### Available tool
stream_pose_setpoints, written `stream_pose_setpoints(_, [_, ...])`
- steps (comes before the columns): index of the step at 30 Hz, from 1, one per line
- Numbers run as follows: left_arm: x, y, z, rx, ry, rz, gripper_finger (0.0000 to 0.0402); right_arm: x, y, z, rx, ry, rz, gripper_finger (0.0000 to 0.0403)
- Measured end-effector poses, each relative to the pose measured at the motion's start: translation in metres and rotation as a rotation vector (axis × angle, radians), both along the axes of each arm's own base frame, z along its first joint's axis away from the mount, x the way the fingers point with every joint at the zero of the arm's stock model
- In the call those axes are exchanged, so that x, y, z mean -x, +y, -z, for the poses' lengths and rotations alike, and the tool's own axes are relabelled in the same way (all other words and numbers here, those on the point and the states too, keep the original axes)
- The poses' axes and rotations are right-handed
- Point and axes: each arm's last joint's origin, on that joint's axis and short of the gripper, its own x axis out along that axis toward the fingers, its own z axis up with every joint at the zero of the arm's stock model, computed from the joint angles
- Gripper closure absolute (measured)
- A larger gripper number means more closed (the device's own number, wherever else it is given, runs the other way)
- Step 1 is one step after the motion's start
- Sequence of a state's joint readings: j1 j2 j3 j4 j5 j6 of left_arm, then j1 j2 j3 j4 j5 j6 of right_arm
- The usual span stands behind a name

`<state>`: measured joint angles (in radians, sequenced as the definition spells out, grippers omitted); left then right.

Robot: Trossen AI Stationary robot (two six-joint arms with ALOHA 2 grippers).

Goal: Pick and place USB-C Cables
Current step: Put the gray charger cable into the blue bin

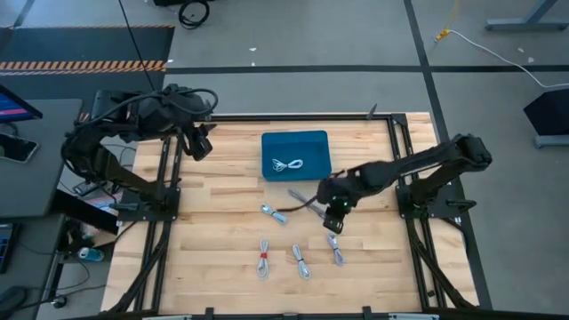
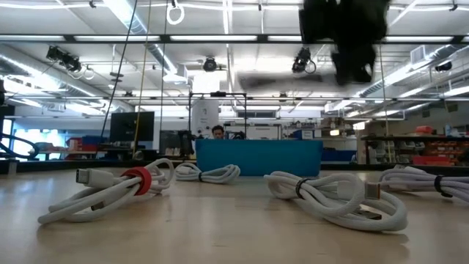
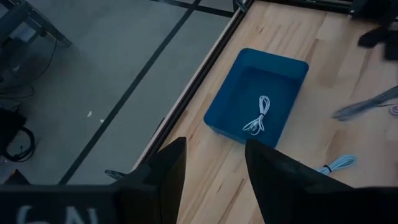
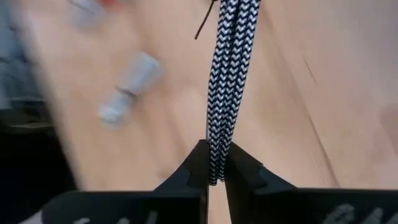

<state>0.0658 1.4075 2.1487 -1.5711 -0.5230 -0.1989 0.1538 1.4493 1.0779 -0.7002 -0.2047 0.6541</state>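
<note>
My right gripper [image 1: 329, 212] [image 4: 214, 173] hovers over the table's middle, just on the near side of the blue tray [image 1: 311, 140], and is shut on a coiled USB-C cable [image 1: 300, 199] whose braid looks black-and-white in the right wrist view. One silvery cable [image 1: 287, 164] [image 3: 258, 116] lies in the tray. Several more bundles lie flat on the wood: one with a black band [image 1: 274, 213], one with a red band [image 1: 263, 260] [image 2: 135, 182], and two others [image 1: 300, 260] [image 1: 336, 249]. My left gripper [image 1: 203, 145] [image 3: 214, 149] waits open above the table's far left corner. My right gripper pinches the bundled strands of the cable [image 4: 216, 146] between its two fingers, near one end of the bundle. The fingers lie across the bundle's length. The cable is lifted clear of the table and sticks out from the fingertips toward the table's left [image 1: 295, 196].
The tray sits at the far middle of the table. Black frame rails [image 1: 169, 191] [image 1: 404, 178] run along the table's left and right sides. Bare wood lies to the left and right of the loose cables. A person [image 2: 218, 132] shows in the room behind the tray.
</note>
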Motion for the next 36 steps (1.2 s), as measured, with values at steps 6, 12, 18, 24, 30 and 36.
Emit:
stream_pose_setpoints(6, [0.0, 0.0, 0.0, 0.0, 0.0, 0.0, 0.023, 0.011, -0.013, -0.087, 0.095, -0.15, -0.031, 0.0375])
stream_pose_setpoints(12, [0.0, 0.0, 0.0, 0.0, 0.0, 0.0, 0.023, 0.029, -0.042, -0.132, 0.26, -0.051, -0.06, 0.0376])
stream_pose_setpoints(18, [0.0, 0.0, 0.0, 0.0, 0.0, 0.0, 0.023, 0.036, -0.075, -0.153, 0.357, -0.033, -0.097, 0.0377])
stream_pose_setpoints(24, [0.0, 0.0, 0.0, 0.0, -0.001, 0.0, 0.023, 0.033, -0.114, -0.15, 0.379, -0.027, -0.154, 0.0377])
stream_pose_setpoints(30, [0.0, 0.0, 0.0, 0.008, -0.008, -0.009, 0.023, 0.021, -0.159, -0.128, 0.359, 0.018, -0.201, 0.0377])
stream_pose_setpoints(36, [0.0, 0.0, 0.0, 0.014, -0.015, -0.017, 0.023, 0.003, -0.199, -0.1, 0.323, 0.013, -0.256, 0.0377])
